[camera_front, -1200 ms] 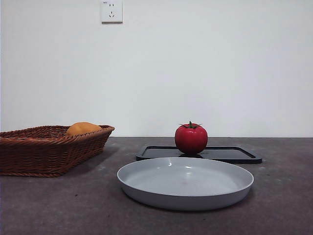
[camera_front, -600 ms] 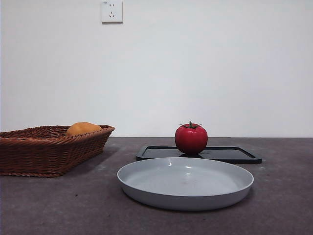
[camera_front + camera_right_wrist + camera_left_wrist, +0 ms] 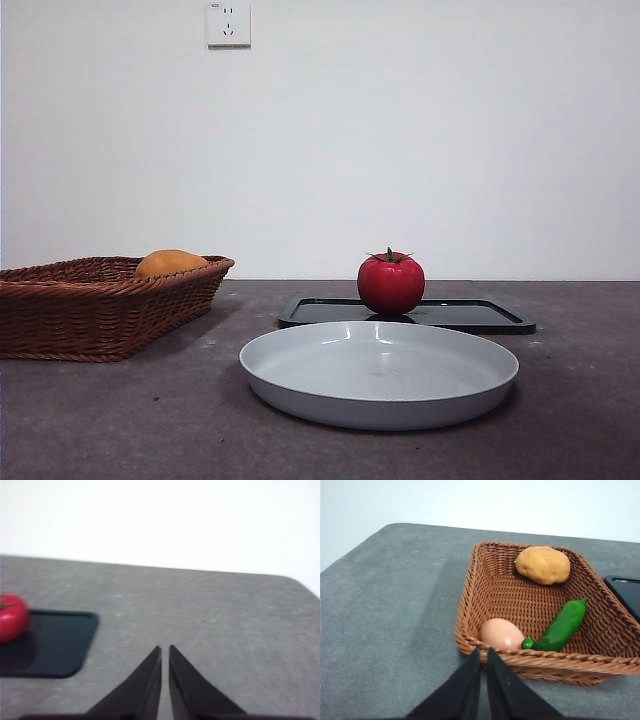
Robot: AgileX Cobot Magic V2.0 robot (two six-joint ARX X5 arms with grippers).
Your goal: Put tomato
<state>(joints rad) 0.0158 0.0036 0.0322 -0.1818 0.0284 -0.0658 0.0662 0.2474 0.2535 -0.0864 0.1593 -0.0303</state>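
Note:
The glossy red tomato (image 3: 391, 284) with a green stem stands upright on a flat black tray (image 3: 470, 316), behind a shallow grey plate (image 3: 379, 373). In the right wrist view the tomato (image 3: 11, 617) sits on the tray (image 3: 55, 645) at the picture's edge, apart from my right gripper (image 3: 165, 652), which is shut and empty above the bare table. My left gripper (image 3: 483, 656) is shut and empty, just outside the near rim of the wicker basket (image 3: 485, 575). Neither arm shows in the front view.
The brown wicker basket (image 3: 90, 305) stands at the left and holds an orange rounded item (image 3: 543, 564), a green pepper (image 3: 561, 626) and a pale egg-like item (image 3: 501, 634). A wall with a socket (image 3: 228, 22) lies behind the grey table.

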